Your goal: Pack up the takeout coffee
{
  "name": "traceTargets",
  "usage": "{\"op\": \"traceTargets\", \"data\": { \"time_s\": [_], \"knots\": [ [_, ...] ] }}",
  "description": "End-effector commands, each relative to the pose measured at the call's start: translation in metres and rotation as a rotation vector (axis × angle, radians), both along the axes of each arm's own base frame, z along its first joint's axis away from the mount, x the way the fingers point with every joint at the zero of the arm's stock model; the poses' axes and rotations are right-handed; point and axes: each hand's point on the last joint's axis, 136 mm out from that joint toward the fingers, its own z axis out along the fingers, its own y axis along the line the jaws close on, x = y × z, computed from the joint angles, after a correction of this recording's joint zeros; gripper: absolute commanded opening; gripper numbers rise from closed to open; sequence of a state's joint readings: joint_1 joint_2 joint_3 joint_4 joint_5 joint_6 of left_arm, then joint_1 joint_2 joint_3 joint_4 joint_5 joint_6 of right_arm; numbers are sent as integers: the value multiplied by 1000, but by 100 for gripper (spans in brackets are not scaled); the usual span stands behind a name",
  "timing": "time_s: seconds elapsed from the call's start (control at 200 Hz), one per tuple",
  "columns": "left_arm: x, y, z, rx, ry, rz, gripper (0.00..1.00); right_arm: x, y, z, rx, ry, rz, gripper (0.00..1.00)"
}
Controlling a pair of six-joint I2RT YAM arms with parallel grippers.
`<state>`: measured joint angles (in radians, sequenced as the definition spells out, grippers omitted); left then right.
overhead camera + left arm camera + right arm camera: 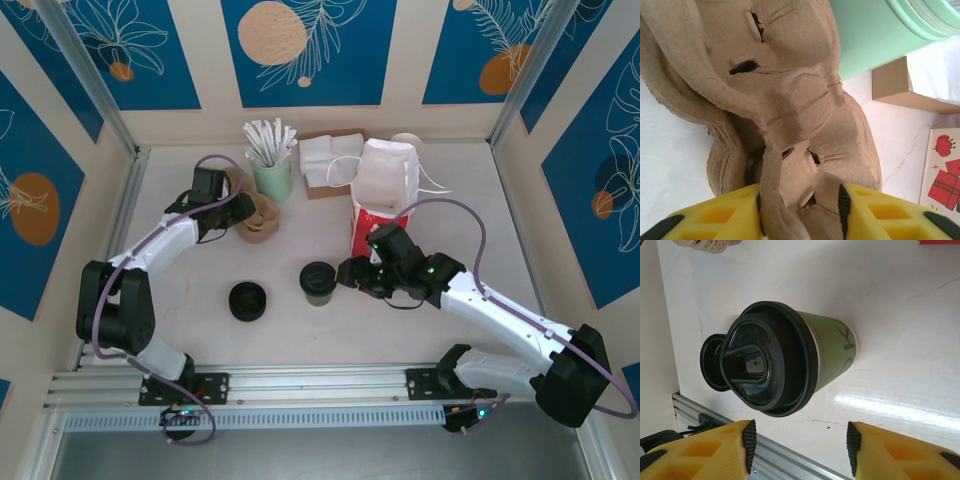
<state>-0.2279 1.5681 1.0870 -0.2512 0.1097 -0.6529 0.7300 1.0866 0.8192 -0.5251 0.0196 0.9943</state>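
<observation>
Where the takeout coffee (318, 282) stood: upright on the table (300, 335) with its black lid on, just ahead of the right gripper (347, 272), outside the jaws and touching neither finger.
Right gripper: jaws apart with nothing between them, aimed at the cup's side; the gap looked too narrow to take it.
Done: the cup was lidded; nothing was packed.
Left to do: by my judgement, nearly all of it. The cup had to be gripped, probably seated in a carrier, and put into the bag.
Lid stack (247, 300): low and black, straight beyond the cup from the right gripper, near the cup but apart from it.
Red-and-white bag (385, 185): upright just beside the right gripper's wrist, on its far side.
Left gripper (800, 205): well apart from the coffee, at the stack of pulp carriers (790, 100). Its fingers stood either side of a raised ridge of the top carrier; I could not tell whether they had pinched it.
Mint holder (272, 178): just beyond the left gripper, full of white sticks, with a brown box (330, 160) of napkins beside it.
In the way: a push on the cup could send it into the lid stack. Lifting a carrier could brush the mint holder.
</observation>
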Motion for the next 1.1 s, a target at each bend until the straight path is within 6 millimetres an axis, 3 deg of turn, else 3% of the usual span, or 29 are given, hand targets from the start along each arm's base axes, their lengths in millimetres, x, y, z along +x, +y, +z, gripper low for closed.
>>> {"op": "traceTargets", "data": {
  "time_s": [0.0,0.295,0.62,0.8,1.095],
  "knots": [
    [4,1,-1,-51,-9,26,38,2,-2,13,11,-28,1,53],
    [5,2,14,-53,-39,30,21,4,-7,20,18,-40,-9,53],
    [4,4,66,-56,-142,21,8,9,-18,41,60,-74,-25,53],
    [-13,12,102,-43,-206,29,8,11,-25,62,87,-131,-24,53],
    [-60,28,165,-27,-315,41,8,13,-28,103,150,-284,30,53]
  ]
}}
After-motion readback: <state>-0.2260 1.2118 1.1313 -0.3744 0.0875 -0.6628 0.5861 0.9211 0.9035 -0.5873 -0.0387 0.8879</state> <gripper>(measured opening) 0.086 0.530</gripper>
